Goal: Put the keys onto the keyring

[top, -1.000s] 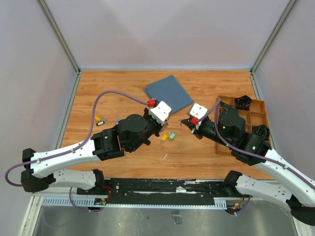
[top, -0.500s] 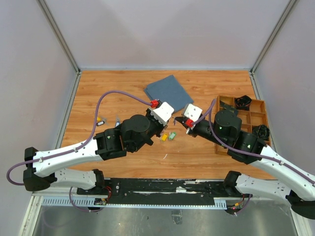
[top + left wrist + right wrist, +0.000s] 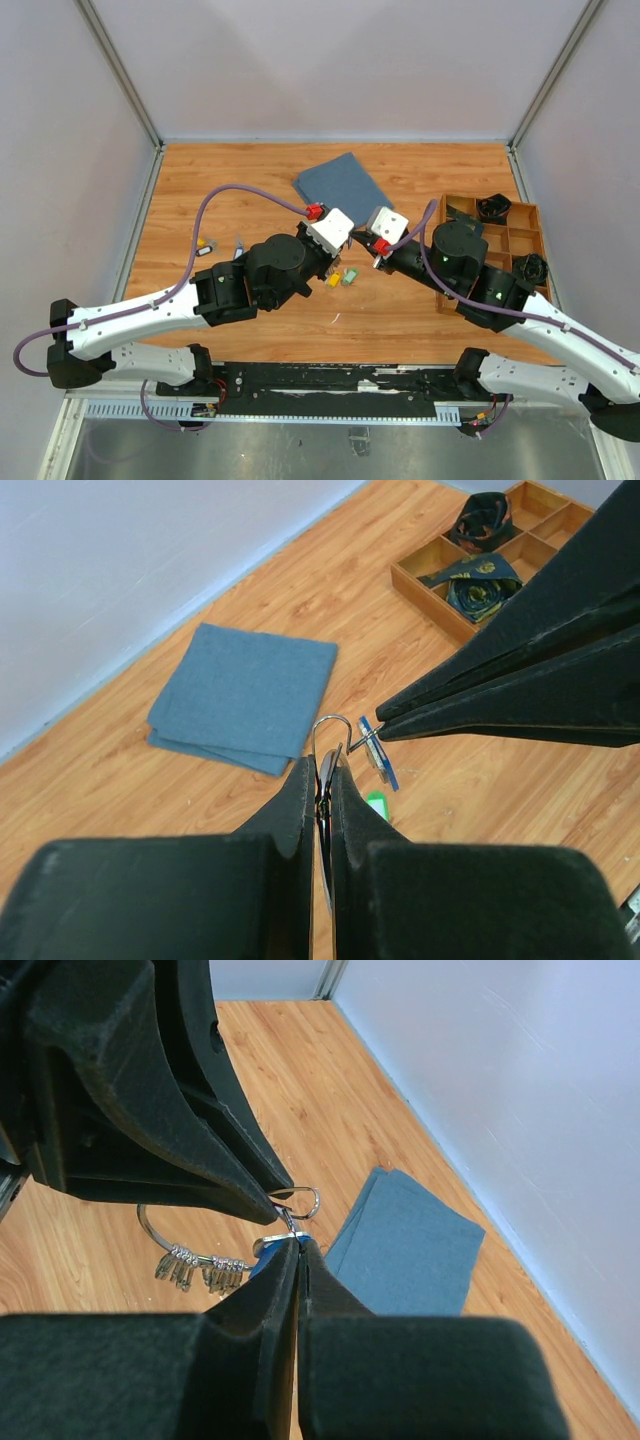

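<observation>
My left gripper [image 3: 322, 765] is shut on the keyring [image 3: 331, 723], a thin silver wire ring held upright above the table. In the right wrist view the keyring [image 3: 152, 1232] curves out below the left fingers, with several small silver links hanging from it. My right gripper [image 3: 299, 1245] is shut on a blue-tagged key [image 3: 381, 761], its metal end touching the ring's small loop [image 3: 303, 1200]. Both grippers meet tip to tip mid-table [image 3: 358, 254]. Below them lie a yellow-tagged key [image 3: 333, 280] and a green-tagged key [image 3: 349, 276]. Further left lie a yellow one [image 3: 199, 241] and a dark grey one [image 3: 205, 251].
A folded blue cloth [image 3: 343, 187] lies behind the grippers. A wooden compartment tray [image 3: 527, 207] with dark items stands at the right, partly under my right arm. Grey walls enclose the table on three sides.
My right gripper has moved left with the blue-tagged key until it meets the ring. My left gripper shifted slightly right, then held still.
</observation>
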